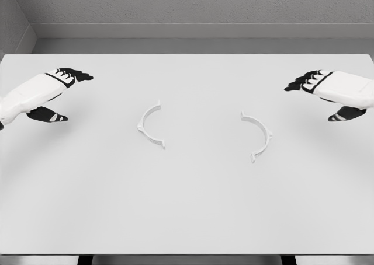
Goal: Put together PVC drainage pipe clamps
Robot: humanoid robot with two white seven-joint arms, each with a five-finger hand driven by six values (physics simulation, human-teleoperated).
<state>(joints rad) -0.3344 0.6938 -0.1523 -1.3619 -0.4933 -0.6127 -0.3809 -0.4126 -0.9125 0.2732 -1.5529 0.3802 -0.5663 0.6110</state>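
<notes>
Two white clamp halves lie flat mid-bench: the left half (151, 125) and the right half (259, 136), well apart, hollow sides facing each other, so that they could meet as one ring. My left robot hand (58, 93) and right robot hand (324, 93) hover outboard of them over the white bench (187, 212), fingers relaxed and holding nothing; neither half is grasped yet

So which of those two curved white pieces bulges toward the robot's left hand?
The left clamp half, lying nearer the left hand. Its curve bows left and opens rightward; the right clamp half mirrors it, bowing toward the right hand.
</notes>
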